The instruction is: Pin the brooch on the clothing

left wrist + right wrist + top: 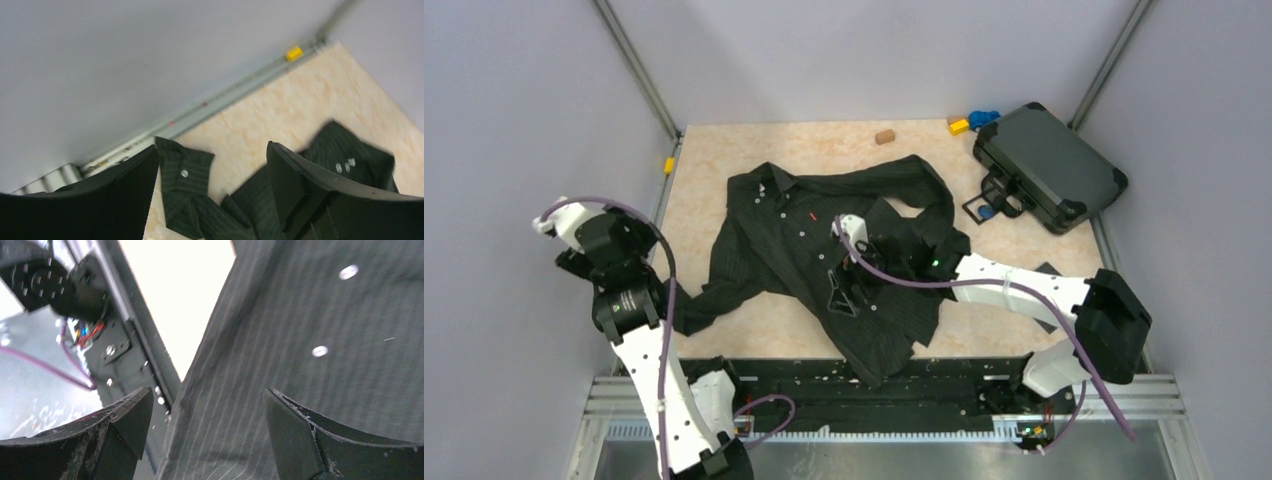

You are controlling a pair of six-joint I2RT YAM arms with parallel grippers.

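Observation:
The clothing point(824, 250), a black pinstriped shirt, lies spread across the middle of the table with its red tag point(811, 214) near the collar. A tiny blue spot point(988, 212), apparently the brooch, sits in a black frame beside the dark case. My right gripper point(842, 295) hovers open over the shirt's lower front; in the right wrist view its jaws point(207, 410) stand wide with striped cloth point(300, 340) and part of a black robot arm behind them. My left gripper point(576, 262) is at the far left, open point(212, 170), with the sleeve cuff point(185, 172) showing between its fingers and untouched.
A dark hard case point(1049, 165) lies at the back right. A bright-blue toy piece point(984, 118), a yellow block point(959, 127) and a brown block point(885, 136) rest along the far edge. A yellow piece point(669, 165) sits on the left rail.

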